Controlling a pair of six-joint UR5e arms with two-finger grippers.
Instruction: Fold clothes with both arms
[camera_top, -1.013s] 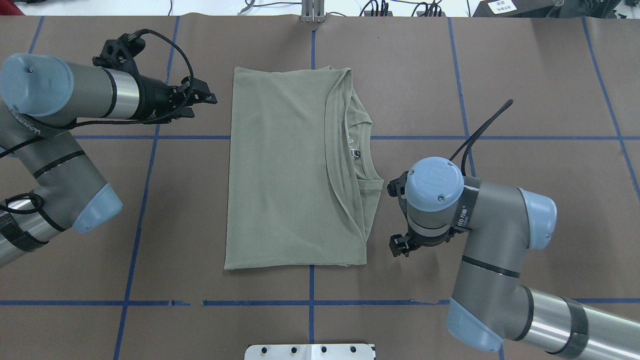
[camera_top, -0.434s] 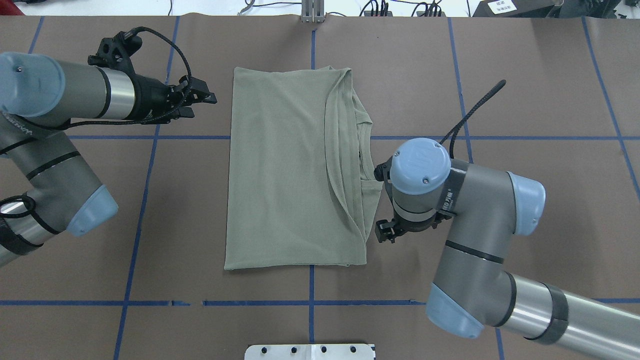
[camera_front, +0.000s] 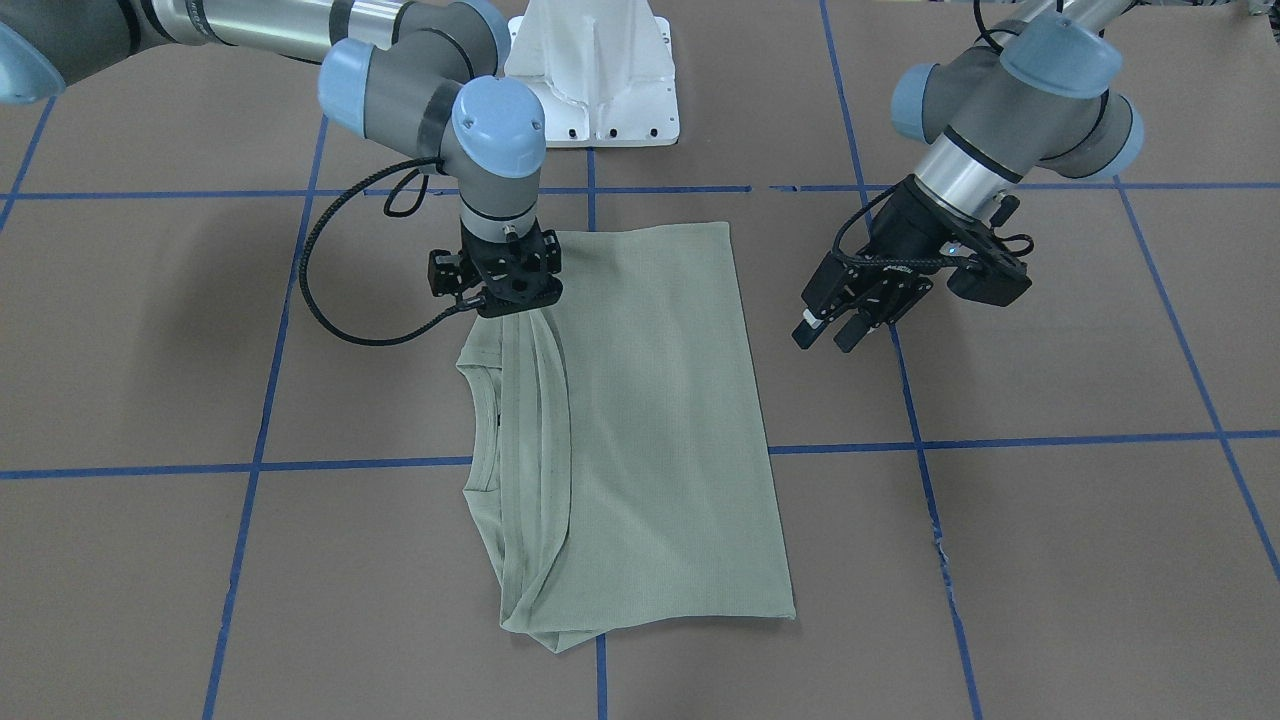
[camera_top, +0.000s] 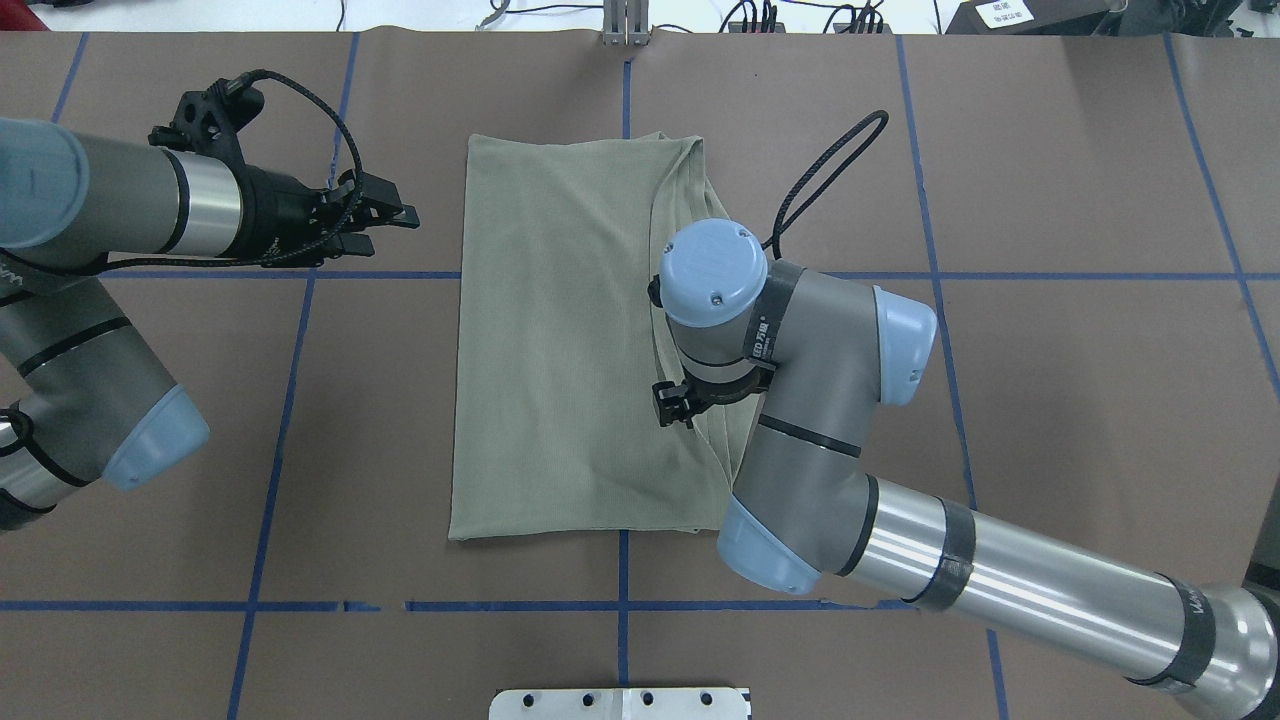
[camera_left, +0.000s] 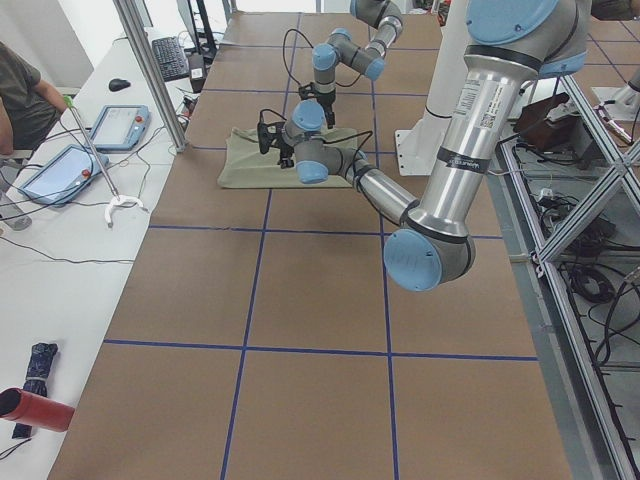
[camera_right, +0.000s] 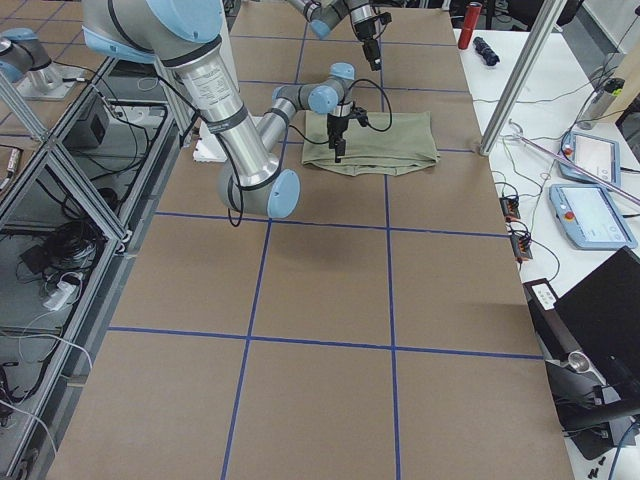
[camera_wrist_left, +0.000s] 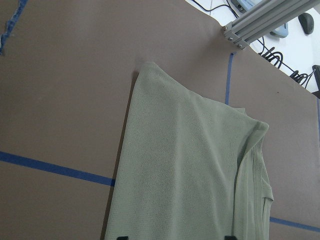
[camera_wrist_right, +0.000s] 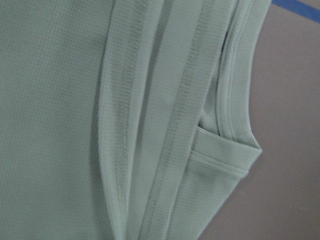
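Lining up a grasp, by my reading: the shirt (camera_top: 560, 340) lies flat in the middle of the table (camera_top: 1050, 180), folded to a long rectangle. Its neck opening (camera_front: 480, 430) and its layered edges (camera_wrist_right: 150, 130) run along the robot's right side.

Right claw (camera_front: 512, 300): points straight down over the layered edges, at the end of the neck opening nearer the robot's base. It is at or just above the cloth. Fingers are not visible in the wrist view and are masked from overhead, but it is released.

Left claw (camera_front: 826, 336): off the cloth, beside the plain folded side towards the far corner. It is released, fingers well apart and holding nothing.

Notes for doing this step well (judgement):
- Several hems are stacked here. The pinch should go low enough to catch every layer, not only the top ribbed strip, or the bundle will fan out on lifting.
- Set the pinch at right angles to the edge and clear of the neck opening, so no finger slips inside the collar.
- Bring the left claw onto a matching edge before any lift.
- Raise both together to keep the cloth taut and square to the tape lines (camera_top: 1000, 275).
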